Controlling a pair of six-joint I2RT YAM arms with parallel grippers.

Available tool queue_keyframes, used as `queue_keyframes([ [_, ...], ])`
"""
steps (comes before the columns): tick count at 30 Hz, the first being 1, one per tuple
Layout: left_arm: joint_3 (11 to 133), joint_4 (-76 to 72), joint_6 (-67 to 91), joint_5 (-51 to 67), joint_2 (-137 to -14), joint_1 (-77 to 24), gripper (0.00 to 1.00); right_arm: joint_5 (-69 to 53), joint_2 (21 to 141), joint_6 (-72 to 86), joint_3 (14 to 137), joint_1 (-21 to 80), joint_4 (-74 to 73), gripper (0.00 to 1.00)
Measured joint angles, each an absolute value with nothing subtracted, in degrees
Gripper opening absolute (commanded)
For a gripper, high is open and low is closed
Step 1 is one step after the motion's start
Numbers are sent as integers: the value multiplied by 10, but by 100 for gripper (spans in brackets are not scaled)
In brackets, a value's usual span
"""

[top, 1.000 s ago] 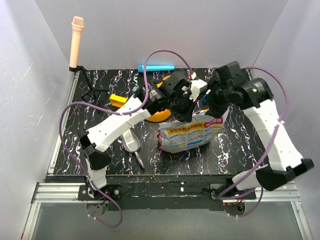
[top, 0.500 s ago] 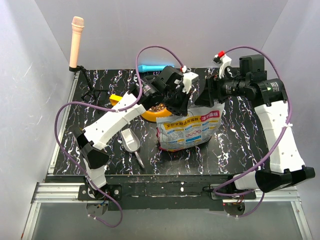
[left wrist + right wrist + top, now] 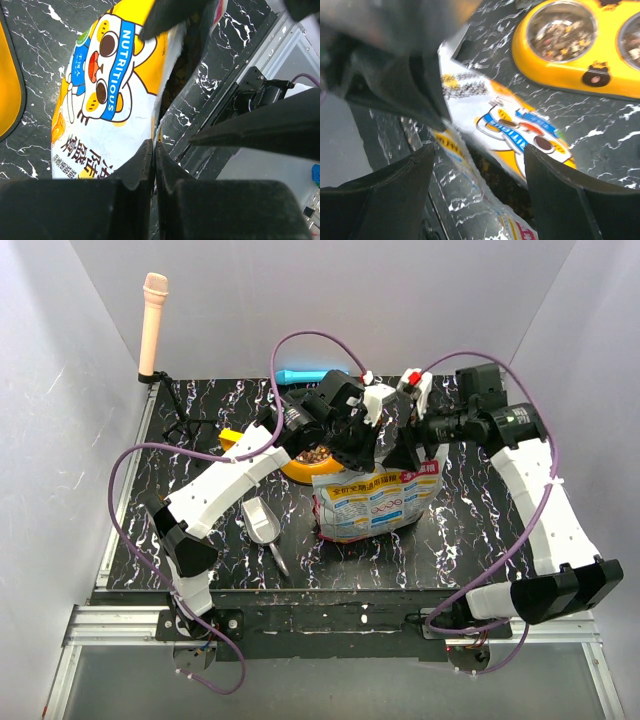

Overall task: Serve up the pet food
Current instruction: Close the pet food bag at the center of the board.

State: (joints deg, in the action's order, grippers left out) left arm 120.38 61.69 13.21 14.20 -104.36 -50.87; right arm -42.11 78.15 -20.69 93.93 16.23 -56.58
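Two arms meet over the bag (image 3: 375,502), which lies on the table (image 3: 470,520) near its centre. State of left gripper (image 3: 154,150): clenched on the bag's open edge. State of right gripper (image 3: 479,152): released, fingers spread wide over the bag's mouth; contact with it cannot be told. Some pet food (image 3: 561,30) sits in a cup of the yellow bowl (image 3: 555,72), just behind the bag. More shows dark inside the bag's mouth. One scoop (image 3: 262,520) lies left of the bag, apart from both grippers.
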Motion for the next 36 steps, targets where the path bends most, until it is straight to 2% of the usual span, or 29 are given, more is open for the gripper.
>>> queue_keyframes([
  [3, 1204, 628, 126, 148, -1044, -508, 0, -438, 761, -244, 884, 176, -553, 77],
  [4, 1204, 633, 123, 154, -1044, -509, 0, -441, 750, -251, 868, 177, -544, 74],
  [6, 1204, 637, 124, 158, -1044, -513, 0, -437, 724, -271, 840, 177, -535, 62],
  [7, 1204, 634, 123, 158, -1044, -513, 0, -429, 709, -279, 824, 182, -542, 49],
  [9, 1204, 635, 124, 162, -1044, -510, 0, -410, 690, -293, 801, 192, -541, 43],
  [12, 1204, 638, 126, 164, -1044, -510, 0, -388, 689, -304, 796, 197, -535, 30],
  [14, 1203, 638, 130, 163, -1044, -510, 0, -379, 691, -304, 796, 200, -529, 3],
  [17, 1201, 634, 145, 159, -1043, -508, 0, -369, 695, -288, 796, 208, -521, 1],
  [18, 1200, 634, 153, 156, -1043, -507, 3, -361, 697, -274, 796, 211, -518, 1],
  [20, 1200, 634, 182, 141, -1042, -507, 19, -340, 697, -234, 796, 217, -509, 1],
  [22, 1202, 631, 217, 127, -1041, -505, 27, -307, 697, -175, 796, 223, -508, 1],
  [26, 1209, 617, 320, 103, -1005, -483, 98, -254, 697, -62, 797, 229, -520, 1],
  [36, 1058, 520, 605, 59, -789, -462, 98, -127, 700, 75, 837, 242, -568, 1],
])
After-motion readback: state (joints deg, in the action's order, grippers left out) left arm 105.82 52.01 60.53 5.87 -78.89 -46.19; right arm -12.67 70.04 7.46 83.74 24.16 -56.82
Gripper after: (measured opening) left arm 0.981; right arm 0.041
